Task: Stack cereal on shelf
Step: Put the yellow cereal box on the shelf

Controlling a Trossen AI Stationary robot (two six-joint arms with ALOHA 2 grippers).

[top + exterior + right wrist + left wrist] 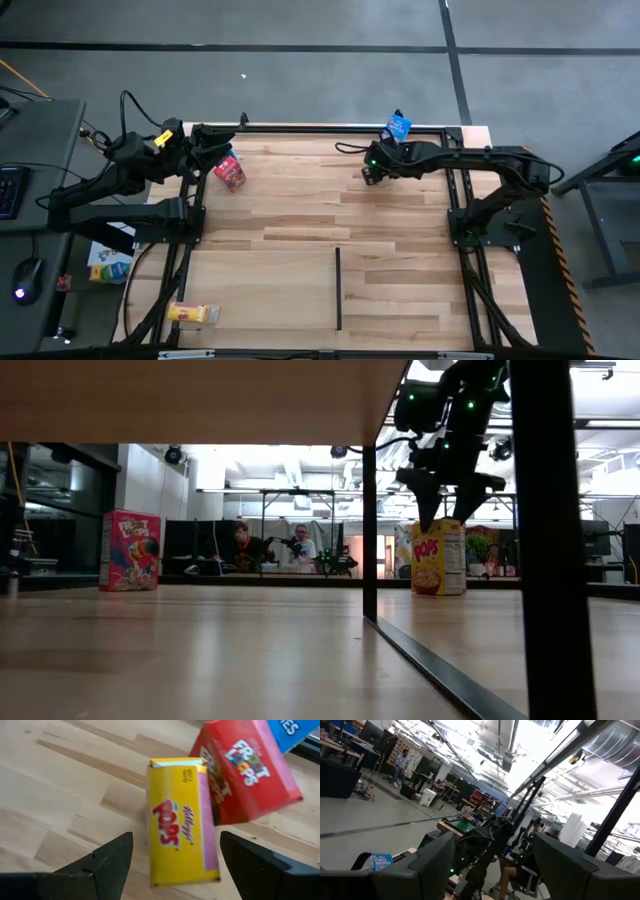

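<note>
- Four views catch the same moment at a wooden table (300, 240). Seen from above, the right gripper (371, 172) reaches over the far part of the table with a blue cereal carton (398, 126) just beyond it at the far edge, while the left gripper (205, 150) sits at the far left corner beside a red cereal carton (230, 172). Another yellow carton (193, 314) lies flat at the near left corner, and a blue carton (106, 262) lies off the table to the left.
- At table height, the right gripper (442, 495) hangs with fingers spread directly above an upright yellow Pops carton (438, 557). A red Froot Loops carton (130, 550) stands upright far off to the left. Two people (270, 548) sit in the room behind.
- From the left wrist, that arm's fingers (437, 862) stand apart, empty, pointing up into the room; a blue carton (382, 861) shows low down at the left, outside them.
- From the right wrist, spread fingers (115, 857) flank the yellow Pops carton (182, 840), not touching it. A red Froot Loops carton (245, 772) stands just behind it, a blue one (295, 730) beyond.
</note>
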